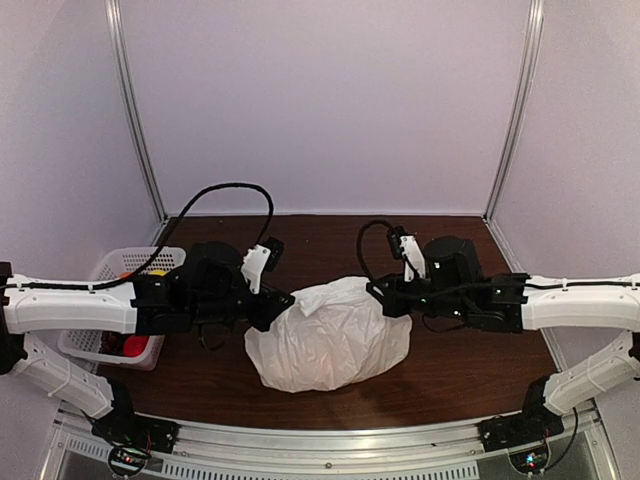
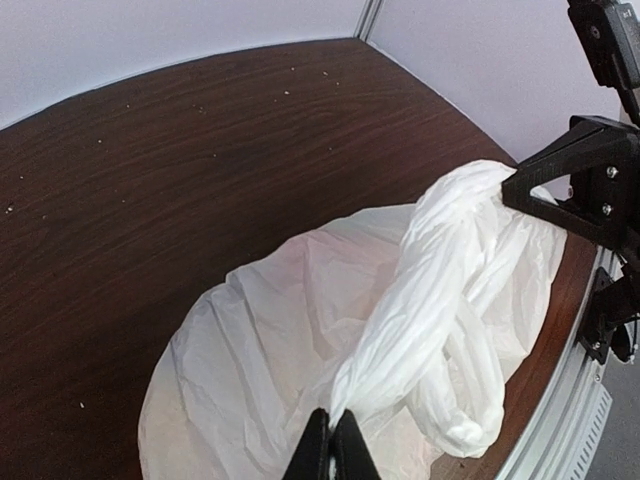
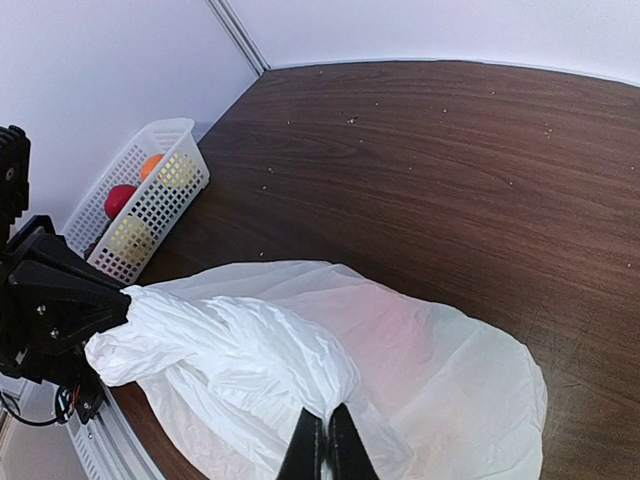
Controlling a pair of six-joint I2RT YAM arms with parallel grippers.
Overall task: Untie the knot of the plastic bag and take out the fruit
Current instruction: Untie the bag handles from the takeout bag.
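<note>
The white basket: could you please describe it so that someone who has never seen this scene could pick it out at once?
Start at the dark wooden table and go to its left edge. There sits the basket, a white plastic box with lattice walls holding round red, orange and yellowish pieces. Unlike the crinkly plastic bag mid-table, it is rigid and open-topped.

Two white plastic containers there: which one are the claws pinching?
The thin, crinkly, translucent white plastic bag mid-table: left gripper and right gripper are both shut on its twisted handles. No gripper is on the rigid slatted white basket at the left edge.
</note>
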